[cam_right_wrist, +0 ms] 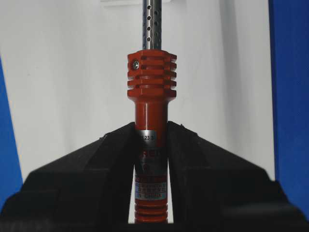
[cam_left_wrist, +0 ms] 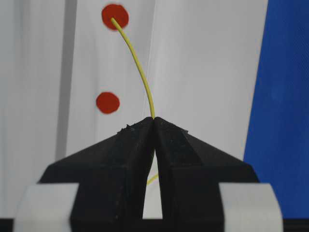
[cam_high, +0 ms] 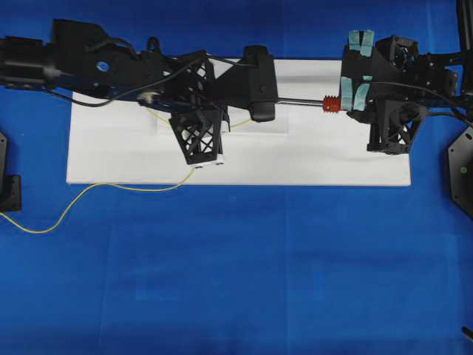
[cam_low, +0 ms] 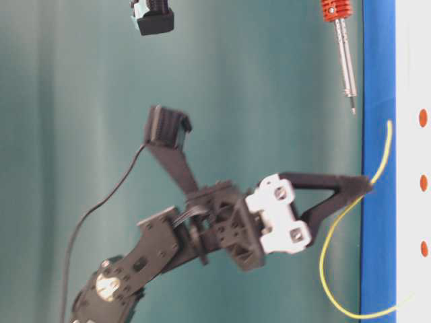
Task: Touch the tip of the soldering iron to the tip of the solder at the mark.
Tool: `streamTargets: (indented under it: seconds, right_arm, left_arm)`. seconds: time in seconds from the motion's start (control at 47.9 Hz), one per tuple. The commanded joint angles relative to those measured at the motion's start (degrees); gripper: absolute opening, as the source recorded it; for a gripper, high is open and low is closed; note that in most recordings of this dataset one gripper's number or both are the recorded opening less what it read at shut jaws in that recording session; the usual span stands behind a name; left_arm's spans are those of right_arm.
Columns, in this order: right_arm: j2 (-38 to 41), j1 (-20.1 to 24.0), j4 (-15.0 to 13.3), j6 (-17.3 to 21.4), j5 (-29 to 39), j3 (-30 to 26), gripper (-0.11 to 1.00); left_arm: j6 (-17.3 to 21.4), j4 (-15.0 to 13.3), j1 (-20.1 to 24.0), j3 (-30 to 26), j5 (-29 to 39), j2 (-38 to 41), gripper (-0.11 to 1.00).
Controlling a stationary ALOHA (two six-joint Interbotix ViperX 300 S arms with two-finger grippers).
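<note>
Over the white board (cam_high: 111, 159), the left gripper (cam_left_wrist: 154, 121) pinches the solder (cam_left_wrist: 137, 67), its tip in the air above the red marks (cam_left_wrist: 115, 16); the right gripper (cam_right_wrist: 151, 130) clamps the soldering iron (cam_right_wrist: 151, 96), whose tip must next close in.

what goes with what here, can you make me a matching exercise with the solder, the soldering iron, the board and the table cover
Things:
1. solder
2. soldering iron
3. board
4. table cover

Descriptions:
A. plain blue, lying under everything
B. red-orange ribbed body, pinched in the right tool
C. white, marked with red dots
D. thin yellow wire, pinched in the left tool, its tip in the air above the red dots

Pairs: 1-D, 2-B, 3-C, 4-A
</note>
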Motion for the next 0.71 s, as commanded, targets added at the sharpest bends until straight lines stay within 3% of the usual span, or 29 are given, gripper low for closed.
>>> streamTargets:
  seconds: [0.0, 0.689]
  right_arm:
    - [-0.09, -0.18, -0.26, 0.0, -0.53, -0.53, 0.06]
    - [0.62, -0.18, -0.53, 0.0, -1.23, 0.0, 0.06]
  left_arm:
    - [-0.18, 0.18, 0.44, -1.49, -0.53, 0.0, 0.02]
    - [-0.26, 0.18, 0.62, -1.41, -0.7, 2.37, 0.02]
